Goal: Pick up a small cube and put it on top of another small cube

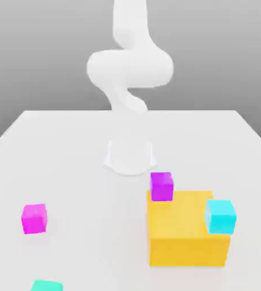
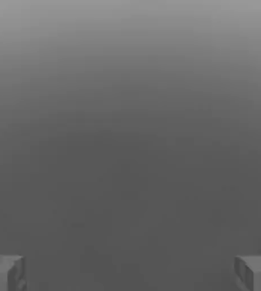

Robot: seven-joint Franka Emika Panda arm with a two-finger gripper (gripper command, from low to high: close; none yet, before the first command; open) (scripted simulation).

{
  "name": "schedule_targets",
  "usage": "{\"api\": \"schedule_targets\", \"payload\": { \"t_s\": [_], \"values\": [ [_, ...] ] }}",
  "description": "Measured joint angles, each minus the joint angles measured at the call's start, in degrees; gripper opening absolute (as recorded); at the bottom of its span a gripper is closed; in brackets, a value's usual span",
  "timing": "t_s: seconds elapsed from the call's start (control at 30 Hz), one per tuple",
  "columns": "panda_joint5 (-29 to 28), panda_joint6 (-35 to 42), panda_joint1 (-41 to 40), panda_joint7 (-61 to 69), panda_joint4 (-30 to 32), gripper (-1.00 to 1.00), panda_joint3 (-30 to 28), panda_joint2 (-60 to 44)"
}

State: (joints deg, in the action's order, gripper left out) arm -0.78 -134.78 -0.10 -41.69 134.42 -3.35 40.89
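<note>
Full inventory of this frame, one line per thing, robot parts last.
magenta cube: 1, magenta, on the table toward the exterior view's left
purple cube: 1, purple-magenta, at the yellow block's far edge
cyan cube: 1, cyan, at the yellow block's right side in the exterior view
teal cube: 1, teal, cut off by the near edge
yellow block: 1, yellow, large
table: 1, white
arm: 1, white, rising from its base
claw: 1, grey fingers, open, holding nothing

Two magenta cubes point(image 1: 161, 186) point(image 1: 34, 218) and two cyan cubes point(image 1: 220, 216) point(image 1: 47, 286) sit upright and apart, one of each colour on the yellow block point(image 1: 186, 238), the others on the desk point(image 1: 70, 170).
</note>
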Motion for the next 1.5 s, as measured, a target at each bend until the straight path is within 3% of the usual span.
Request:
{"api": "schedule_targets", "payload": {
  "t_s": [0.4, 0.63, 0.73, 0.9, 0.93, 1.13, 1.23, 1.37, 1.5],
  "values": [
    [-0.2, -15.2, -1.7, 23.7, 13.2, 0.00, -17.9, -24.9],
    [5.1, -23.8, -5.6, 41.2, 20.7, 0.00, -25.1, -40.1],
    [10.0, -27.7, -9.4, 48.7, 22.4, 0.00, -23.4, -46.6],
    [22.7, -34.9, -18.6, 59.0, 20.5, 0.00, -11.6, -56.8],
    [24.2, -36.3, -20.9, 60.1, 20.1, -1.00, -9.0, -58.4],
    [25.0, -36.8, -21.9, 60.8, 19.9, -1.00, -7.8, -59.3],
    [20.7, -34.2, -18.6, 57.5, 20.8, -1.00, -12.1, -55.8],
    [9.5, -28.7, -15.1, 49.1, 22.7, -1.00, -18.1, -47.9],
    [5.7, -22.5, -6.8, 41.1, 21.2, -1.00, -14.7, -43.0]
  ]
}}
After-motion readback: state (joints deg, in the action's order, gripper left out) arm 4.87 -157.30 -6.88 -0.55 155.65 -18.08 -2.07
